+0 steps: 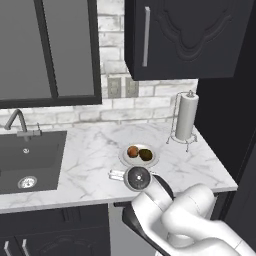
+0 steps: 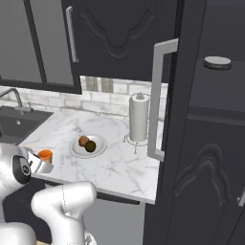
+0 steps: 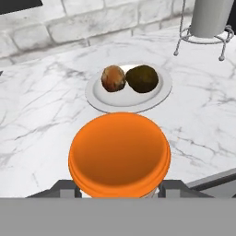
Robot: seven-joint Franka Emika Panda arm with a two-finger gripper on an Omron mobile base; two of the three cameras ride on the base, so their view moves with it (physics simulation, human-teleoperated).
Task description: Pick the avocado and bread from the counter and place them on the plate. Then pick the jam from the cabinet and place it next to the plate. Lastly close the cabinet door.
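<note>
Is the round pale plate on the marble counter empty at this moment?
No: in the hand view the pale grey-white round plate holds the orange-brown bread lump and the dark olive-green avocado lump side by side.

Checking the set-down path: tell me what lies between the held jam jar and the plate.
Bare marble counter alone separates the jam jar, held in the gripper, from the plate, as the hand view shows.

Both base views look forward and down from behind the arm, sharing the counter (image 1: 95,150) and plate (image 1: 124,157) at twelve o'clock. The hand view sits close above the plate (image 3: 99,99).
</note>
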